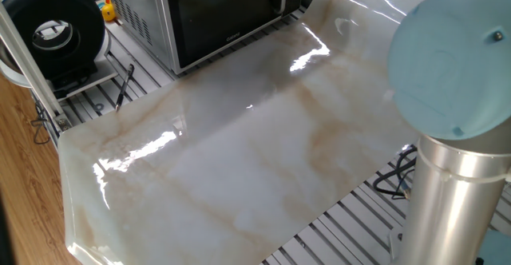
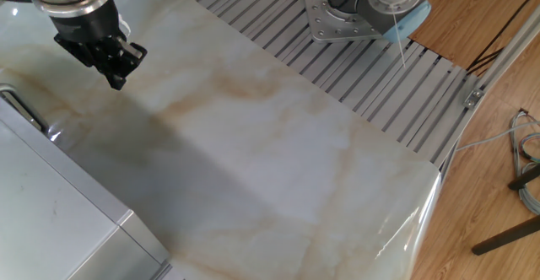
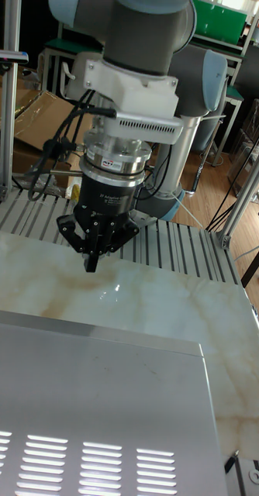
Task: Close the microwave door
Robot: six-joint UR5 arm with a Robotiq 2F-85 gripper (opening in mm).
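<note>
Marble-look table (image 1: 239,161); microwave (image 1: 200,17) on far edge.

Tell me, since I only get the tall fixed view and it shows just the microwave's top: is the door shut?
Observer: Yes. In one fixed view the microwave door lies flush with the front of the microwave.
Operator: Is the gripper touching it?
Observer: No. The other fixed view shows bare marble tabletop between the gripper and the microwave.
Operator: Anything beside the oven?
Observer: A round black-and-white spool device stands off its vented side.
</note>
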